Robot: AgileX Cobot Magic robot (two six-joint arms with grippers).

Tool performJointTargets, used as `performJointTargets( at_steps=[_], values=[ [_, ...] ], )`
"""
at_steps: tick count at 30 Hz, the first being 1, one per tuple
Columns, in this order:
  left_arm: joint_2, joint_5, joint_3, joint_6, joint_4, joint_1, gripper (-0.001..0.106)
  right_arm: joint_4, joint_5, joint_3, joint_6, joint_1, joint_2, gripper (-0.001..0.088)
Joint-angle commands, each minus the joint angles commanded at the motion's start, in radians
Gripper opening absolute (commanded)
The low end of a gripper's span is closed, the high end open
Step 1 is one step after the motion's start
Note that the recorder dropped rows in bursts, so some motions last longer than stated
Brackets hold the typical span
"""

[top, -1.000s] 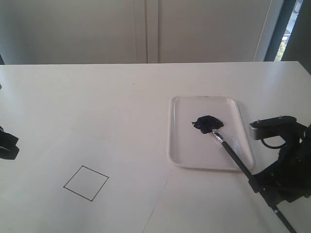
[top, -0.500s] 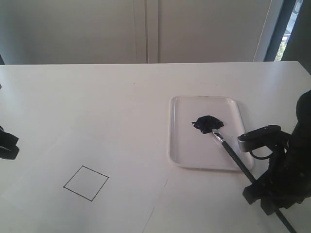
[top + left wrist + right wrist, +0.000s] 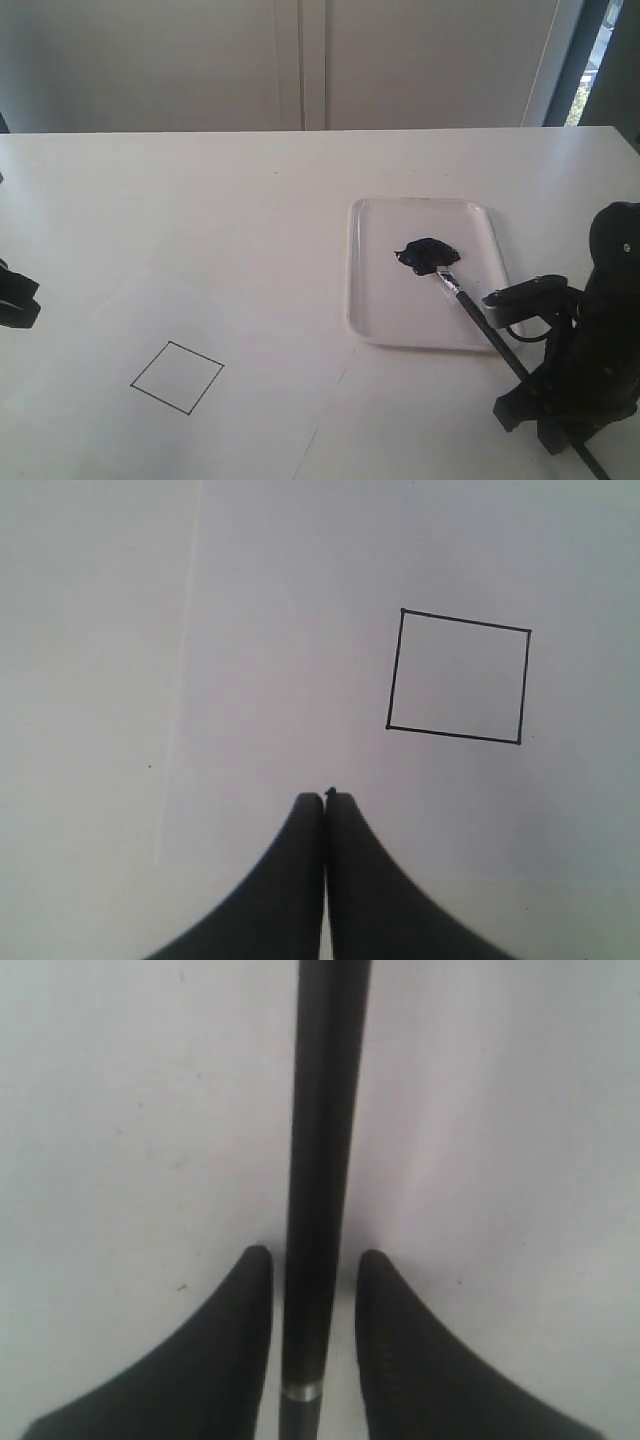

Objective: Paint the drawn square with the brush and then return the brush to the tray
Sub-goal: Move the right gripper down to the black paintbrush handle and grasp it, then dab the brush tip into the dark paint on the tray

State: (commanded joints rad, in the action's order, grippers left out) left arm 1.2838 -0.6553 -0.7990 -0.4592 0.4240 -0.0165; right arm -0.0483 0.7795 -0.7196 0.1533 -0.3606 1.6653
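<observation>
- Right gripper (image 3: 313,1260) straddles the handle of the brush (image 3: 478,318) with its jaws narrow. A sliver of table shows on each side, so nothing is held yet.
- The gap looks slimmer on one side. One finger could therefore touch first and roll or push the round handle off line before the other meets it.
- The jaws sit well back on the handle, far from the bristles. A grip there probably leaves a long lever, so a loose hold could let the tip sag or swing.
- The brush's long axis runs diagonally in the exterior view. Its tail lies near the gripper at the lower right, and the handle crosses the near right corner of the tray (image 3: 352,280). The silver ferrule and bristles point up and left.
- The bristles touch the edge of the paint blob (image 3: 428,254) inside the tray. A careless lift could smear paint across the tray or tug the light tray along.
- Well apart lies the drawn square (image 3: 177,377), its inside white. A wet tip carried that far could drip on bare paper outside the outline.
- Left gripper (image 3: 325,798) hangs shut and empty near the square.
</observation>
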Motion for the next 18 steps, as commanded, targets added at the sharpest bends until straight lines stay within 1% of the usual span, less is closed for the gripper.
performJointTargets(
  at_steps=[1,5,14,18],
  values=[
    [0.000,0.000,0.000,0.000,0.000,0.000,0.008,0.000,-0.001,0.000,0.000,0.000,0.000,0.0168],
    [0.000,0.000,0.000,0.000,0.004,0.000,0.008,0.000,-0.013,0.000,0.000,0.000,0.000,0.0009],
    [0.000,0.000,0.000,0.000,0.006,0.000,0.008,-0.003,-0.018,-0.004,0.000,0.000,0.000,0.0000],
    [0.000,0.000,0.000,0.000,0.006,0.000,0.008,-0.006,-0.018,-0.004,-0.004,0.000,-0.024,0.0000]
  ],
)
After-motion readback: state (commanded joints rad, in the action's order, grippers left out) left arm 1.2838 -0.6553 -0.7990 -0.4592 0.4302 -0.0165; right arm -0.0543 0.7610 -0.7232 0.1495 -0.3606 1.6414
